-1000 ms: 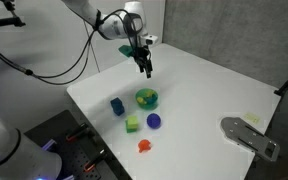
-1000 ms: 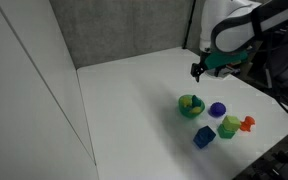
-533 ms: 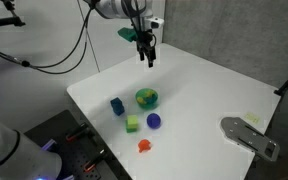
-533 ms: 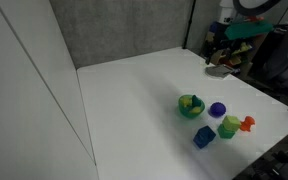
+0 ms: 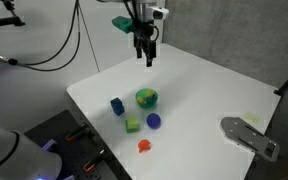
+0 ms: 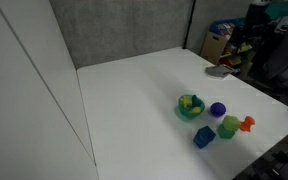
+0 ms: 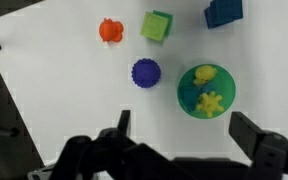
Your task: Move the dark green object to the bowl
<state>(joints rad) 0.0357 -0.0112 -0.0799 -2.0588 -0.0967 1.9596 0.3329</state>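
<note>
We're reading the gripper as released: in the wrist view its jaws are standing wide apart with nothing between them. In an exterior view it's hanging high over the far side of the table, well apart from the toys. The dark green object is sitting inside the bowl, next to two yellowish pieces. Wrist view, from the bowl: purple ball at 9 o'clock, orange toy at 10, lime cube at 11, blue block at 12. All four are lying apart from the bowl. A grey flat part is lying by the table's edge.
</note>
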